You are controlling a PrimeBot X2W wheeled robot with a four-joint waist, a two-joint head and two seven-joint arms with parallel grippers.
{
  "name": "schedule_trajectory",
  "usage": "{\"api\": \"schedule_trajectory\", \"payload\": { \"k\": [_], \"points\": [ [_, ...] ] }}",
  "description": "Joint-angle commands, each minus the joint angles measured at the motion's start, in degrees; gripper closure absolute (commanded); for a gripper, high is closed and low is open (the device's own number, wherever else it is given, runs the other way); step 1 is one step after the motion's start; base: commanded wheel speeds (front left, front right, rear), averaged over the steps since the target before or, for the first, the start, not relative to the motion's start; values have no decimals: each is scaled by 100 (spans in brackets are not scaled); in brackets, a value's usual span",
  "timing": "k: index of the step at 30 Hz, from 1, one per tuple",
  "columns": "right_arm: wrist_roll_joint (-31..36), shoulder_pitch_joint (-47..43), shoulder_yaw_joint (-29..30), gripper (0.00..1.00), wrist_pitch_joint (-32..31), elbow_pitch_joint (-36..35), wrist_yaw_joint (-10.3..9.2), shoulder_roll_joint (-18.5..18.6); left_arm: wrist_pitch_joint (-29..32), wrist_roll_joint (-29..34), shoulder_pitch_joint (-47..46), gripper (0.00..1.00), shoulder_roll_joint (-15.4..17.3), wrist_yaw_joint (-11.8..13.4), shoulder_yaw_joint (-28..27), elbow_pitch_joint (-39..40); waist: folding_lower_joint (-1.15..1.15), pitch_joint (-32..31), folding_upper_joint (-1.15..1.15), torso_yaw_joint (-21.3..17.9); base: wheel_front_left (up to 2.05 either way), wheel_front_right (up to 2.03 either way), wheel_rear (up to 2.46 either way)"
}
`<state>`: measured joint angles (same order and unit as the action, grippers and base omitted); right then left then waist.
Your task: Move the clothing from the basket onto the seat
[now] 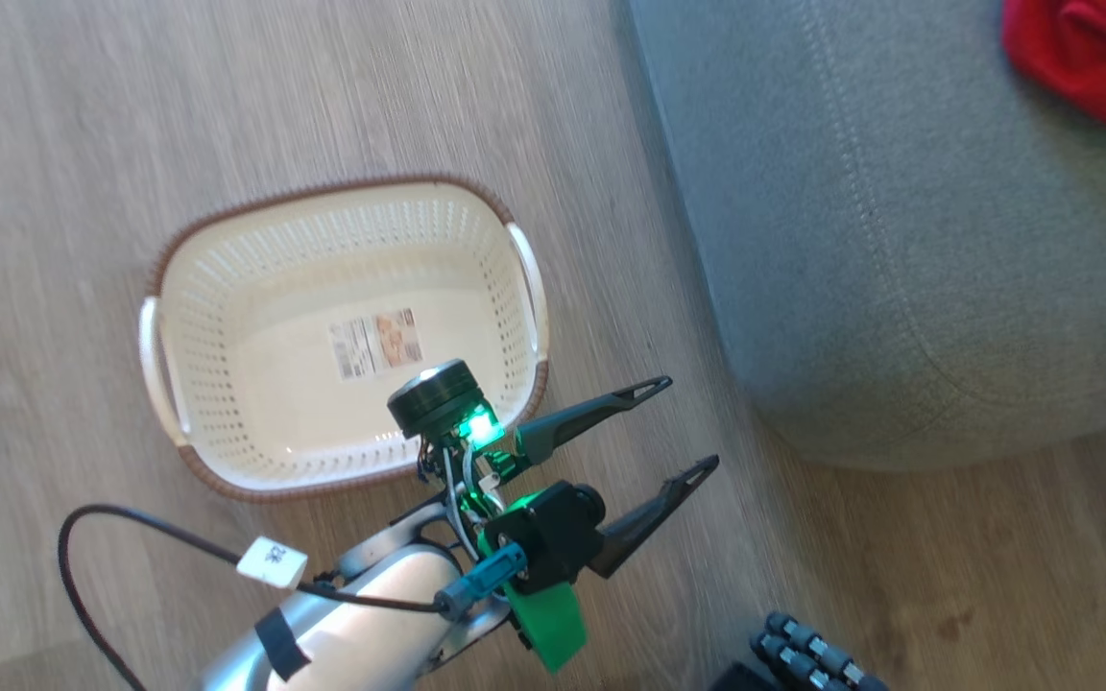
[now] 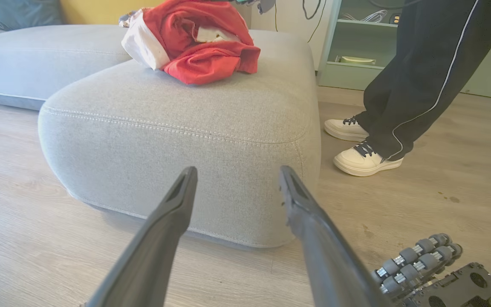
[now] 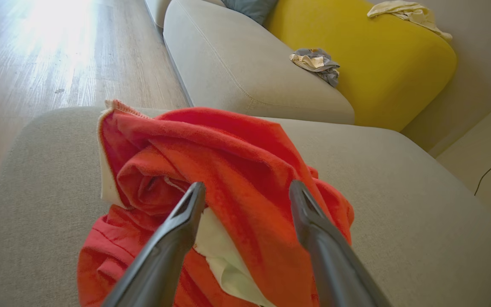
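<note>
Red clothing (image 3: 237, 170) on grey seat (image 3: 399, 192), person's shoes (image 2: 367, 158) near, yellow cushion (image 3: 377, 64) behind

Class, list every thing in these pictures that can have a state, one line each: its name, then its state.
basket, upright on the floor, empty
clothing, crumpled in a heap on the seat
seat, bearing the clothing on its top
left end effector, open, holding nothing
right end effector, open, poised over the clothing
</note>
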<state>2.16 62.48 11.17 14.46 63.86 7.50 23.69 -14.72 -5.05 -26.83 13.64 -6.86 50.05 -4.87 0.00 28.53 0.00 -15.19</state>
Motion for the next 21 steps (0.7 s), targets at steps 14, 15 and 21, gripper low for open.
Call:
{"api": "schedule_trajectory", "payload": {
  "k": [14,15,21],
  "points": [
    [-1206,-1250,-1027,0,53,-1883,-1,391,-28,18,570,0,-522,17,-890,-16,0,-1417,0,399,0,0,0],
    [-1307,-1378,-1065,0,53,-2108,-1,424,-28,24,614,0,-554,22,-953,-22,0,-1494,0,449,0,0,0],
    [-1800,-2244,-1150,0,53,-3480,-1,534,-28,42,855,0,-688,130,-1475,-50,0,-1906,0,758,0,0,0]
  ]
}}
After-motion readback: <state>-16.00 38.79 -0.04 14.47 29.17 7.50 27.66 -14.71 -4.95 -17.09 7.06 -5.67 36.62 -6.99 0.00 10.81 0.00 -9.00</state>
